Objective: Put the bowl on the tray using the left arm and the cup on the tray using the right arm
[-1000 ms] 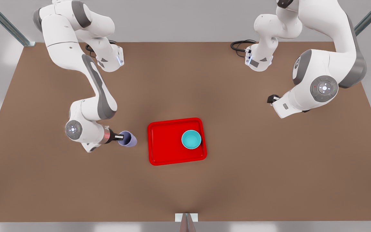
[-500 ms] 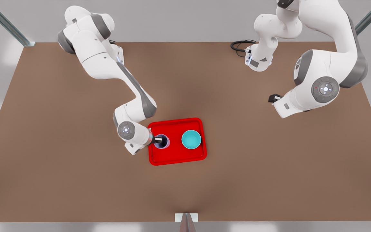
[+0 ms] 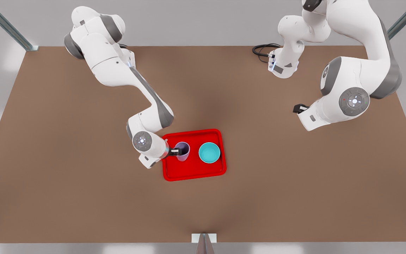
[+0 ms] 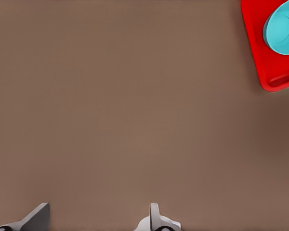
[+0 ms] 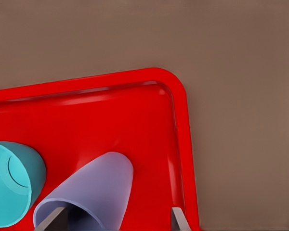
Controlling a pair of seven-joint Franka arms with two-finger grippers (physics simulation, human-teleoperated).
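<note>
The right gripper [image 3: 175, 152] hangs over the tray [image 3: 193, 171] at the front view's left end, and its jaws stand apart around the rim of the cup [image 3: 182, 151]: in the right wrist view one finger sits inside the cup's [image 5: 89, 195] mouth and the other well outside its wall, so whether they grip it I cannot tell for sure; it looks like a loose hold or a release. The cup is within the tray's [image 5: 111, 115] rim, tilted, with its base pointing away from the gripper and from the bowl [image 5: 12, 183] just beside it. The bowl [image 3: 209, 152] sits upright on the tray's other half. The coming move likely turns on that tilt: the cup must settle upright without knocking the bowl. The left gripper [image 4: 98, 219] waits open and empty over bare desk [image 3: 294, 183], well away from the tray [image 4: 265, 53].
</note>
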